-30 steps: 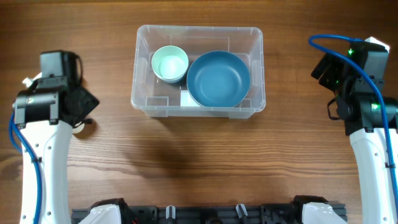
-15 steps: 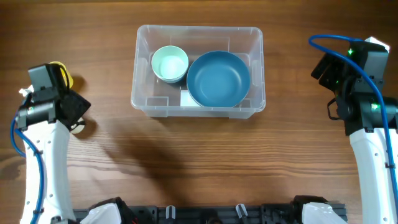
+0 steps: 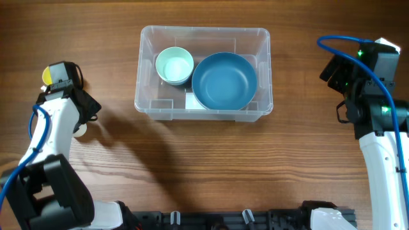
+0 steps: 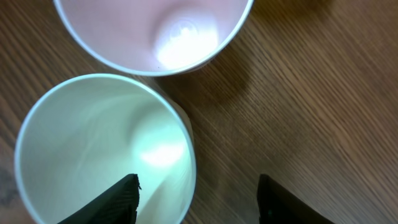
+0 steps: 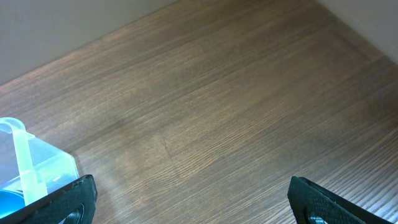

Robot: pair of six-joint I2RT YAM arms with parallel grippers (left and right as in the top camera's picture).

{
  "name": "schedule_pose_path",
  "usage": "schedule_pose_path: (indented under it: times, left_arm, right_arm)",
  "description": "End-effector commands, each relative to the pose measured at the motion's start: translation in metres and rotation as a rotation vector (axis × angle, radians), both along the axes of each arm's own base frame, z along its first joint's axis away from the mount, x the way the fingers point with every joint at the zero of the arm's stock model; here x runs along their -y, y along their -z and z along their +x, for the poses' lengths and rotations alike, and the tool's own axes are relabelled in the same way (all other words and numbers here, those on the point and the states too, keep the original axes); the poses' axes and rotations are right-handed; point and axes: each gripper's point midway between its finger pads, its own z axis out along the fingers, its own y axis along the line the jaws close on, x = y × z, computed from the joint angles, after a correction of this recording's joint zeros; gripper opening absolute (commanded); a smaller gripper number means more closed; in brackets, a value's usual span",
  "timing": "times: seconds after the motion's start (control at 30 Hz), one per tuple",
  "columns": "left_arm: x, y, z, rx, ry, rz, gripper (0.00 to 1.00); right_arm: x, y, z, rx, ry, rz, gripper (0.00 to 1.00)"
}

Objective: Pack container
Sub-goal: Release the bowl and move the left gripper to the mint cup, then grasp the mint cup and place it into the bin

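- Sitting toward the far side of the wooden table (image 3: 192, 160), about midway between the two arms, the container (image 3: 149, 97) stands upright with its open top up. A white label (image 3: 194, 101) shows by its near wall.
- A large blue bowl (image 3: 224, 80) fills the right half of the tub. A small pale bowl (image 3: 174, 65) sits in the far-left part, just beside the blue one.
- Well to the left of the tub, the left gripper (image 4: 198, 200) points straight down at the table with its jaws spread and nothing clamped. In the left wrist view one fingertip (image 4: 124, 196) lies over the mouth of a pale green cup (image 4: 93, 143), and the other is over bare wood.
- A pink cup (image 4: 152, 31) stands just beside the green one, on its far side in that view.
- From overhead, a yellow round thing (image 3: 48, 73) peeks out by the left arm, mostly hidden.
- Well to the right of the tub, the right gripper (image 5: 193, 202) has its jaws wide apart and empty. Its view shows bare wood and one corner of the tub.
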Motion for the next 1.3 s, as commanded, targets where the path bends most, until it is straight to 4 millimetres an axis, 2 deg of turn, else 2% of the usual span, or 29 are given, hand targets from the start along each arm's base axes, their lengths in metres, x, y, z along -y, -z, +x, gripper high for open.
schedule_pose_path:
  times: [0.0,0.07,0.1,0.2,0.33,0.4,0.47,0.53,0.57,0.67,0.77,0.83,0.93,1.03,1.07,1.17,1.27]
  left_arm:
    - [-0.001,0.014,-0.002,-0.036,0.008,-0.012,0.53]
    - [-0.001,0.016,-0.003,-0.045,0.007,-0.015,0.09]
    - [-0.001,0.015,-0.003,-0.044,0.007,-0.015,0.04]
    - [0.002,0.013,-0.007,-0.049,0.009,-0.027,0.04]
    - [0.027,-0.011,0.009,0.067,0.059,-0.162,0.04]
    - [0.047,-0.042,0.025,0.182,0.112,-0.253,0.04]
    - [0.066,-0.082,0.037,0.305,0.175,-0.314,0.04]
    - [0.091,-0.140,0.044,0.458,0.275,-0.334,0.04]
    - [0.107,-0.173,0.044,0.540,0.338,-0.321,0.04]
    - [0.146,-0.231,0.032,0.685,0.476,-0.295,0.04]
    - [0.182,-0.259,0.016,0.763,0.593,-0.296,0.04]
    - [0.204,-0.261,0.009,0.757,0.651,-0.276,0.04]
    - [0.231,-0.244,0.014,0.693,0.715,-0.277,0.04]
    - [0.267,-0.212,0.027,0.595,0.788,-0.309,0.04]
    - [0.278,-0.194,0.036,0.551,0.804,-0.304,0.04]
    - [0.293,-0.155,0.053,0.458,0.812,-0.270,0.04]
    - [0.298,-0.117,0.063,0.369,0.808,-0.264,0.04]
  right_arm:
    - [0.003,-0.003,0.000,0.012,0.020,-0.002,1.00]
    - [0.003,-0.003,0.000,0.011,0.020,-0.002,1.00]
    - [0.003,-0.003,0.000,0.011,0.020,-0.002,0.99]
    - [0.003,-0.003,0.000,0.011,0.020,-0.002,1.00]
    - [0.003,-0.003,0.000,0.011,0.020,-0.002,1.00]
    - [0.003,-0.003,0.000,0.011,0.020,-0.002,1.00]
    - [0.003,-0.003,0.000,0.011,0.020,-0.002,1.00]
    - [0.003,-0.003,0.000,0.011,0.020,-0.003,1.00]
    - [0.003,-0.003,0.000,0.011,0.020,-0.002,1.00]
    - [0.003,-0.003,0.000,0.011,0.020,-0.002,1.00]
    - [0.003,-0.003,0.000,0.011,0.020,-0.002,1.00]
    - [0.003,-0.003,0.000,0.011,0.020,-0.002,1.00]
    - [0.003,-0.003,0.000,0.011,0.020,-0.002,1.00]
    - [0.003,-0.003,0.000,0.011,0.020,-0.002,1.00]
    - [0.003,-0.003,0.000,0.011,0.020,-0.002,1.00]
    - [0.003,-0.003,0.000,0.011,0.020,-0.002,1.00]
    - [0.003,-0.003,0.000,0.011,0.020,-0.002,0.99]
